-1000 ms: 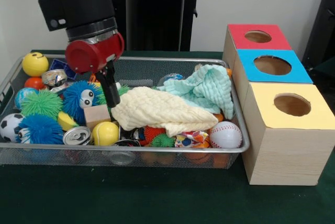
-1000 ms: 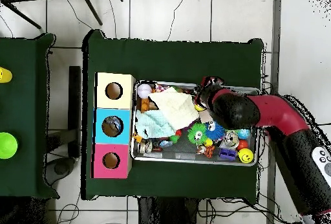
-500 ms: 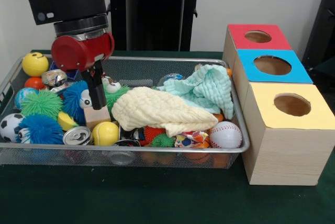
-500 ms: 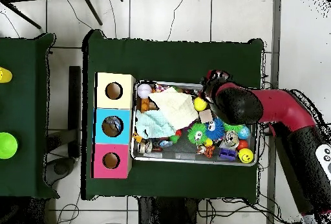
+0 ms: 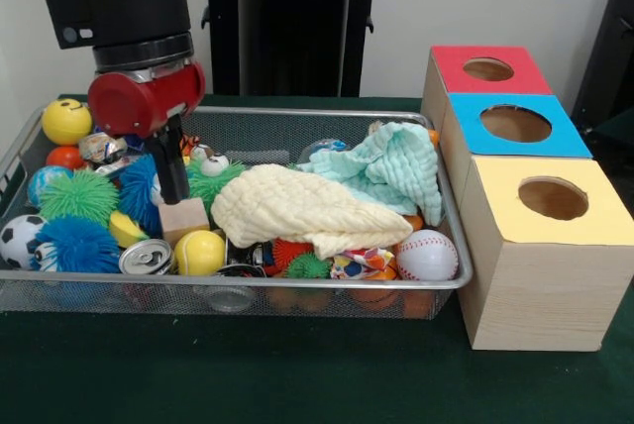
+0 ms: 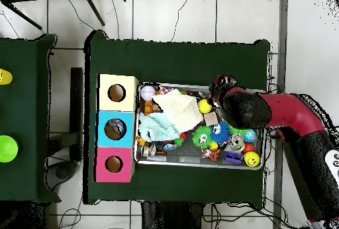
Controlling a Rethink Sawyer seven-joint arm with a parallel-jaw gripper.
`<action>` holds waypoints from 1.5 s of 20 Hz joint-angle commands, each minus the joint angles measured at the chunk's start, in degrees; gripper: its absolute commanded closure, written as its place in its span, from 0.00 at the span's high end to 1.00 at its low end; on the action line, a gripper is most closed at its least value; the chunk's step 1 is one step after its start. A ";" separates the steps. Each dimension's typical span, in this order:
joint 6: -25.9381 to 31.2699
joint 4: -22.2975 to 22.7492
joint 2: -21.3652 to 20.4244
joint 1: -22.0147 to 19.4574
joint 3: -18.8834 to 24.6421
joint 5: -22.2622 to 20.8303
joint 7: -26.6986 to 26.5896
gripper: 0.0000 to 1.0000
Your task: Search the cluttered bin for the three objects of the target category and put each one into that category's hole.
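We see the arm's gripper (image 5: pixel 176 184) held above the left part of the wire bin (image 5: pixel 297 125), tip higher up and nearer the front camera than the wooden block (image 5: pixel 183 219); it doesn't touch it, and we can't tell whether it's spread or pressed together. Just beside the block: yellow tennis ball (image 5: pixel 200 253) and a tin can (image 5: pixel 146 258) in front, blue fuzzy toy (image 5: pixel 139 189) on the left behind the gripper. Yellow cloth (image 5: pixel 302 210) covers mid-bin, mint cloth (image 5: pixel 386 168) behind it toward the right, baseball (image 5: pixel 427 255) at the front right corner. Three hole boxes stand right of the bin: yellow box (image 5: pixel 540 251) nearest the camera, blue box (image 5: pixel 510 127) in the middle, red box (image 5: pixel 485 69) farthest.
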 commanded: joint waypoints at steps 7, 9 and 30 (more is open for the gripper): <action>22.85 5.86 -4.36 0.38 -5.04 2.24 -2.87 0.00; 22.71 7.35 -4.41 0.01 -4.22 2.74 -1.77 0.00; 8.17 11.32 9.85 1.50 -0.27 4.25 1.25 1.00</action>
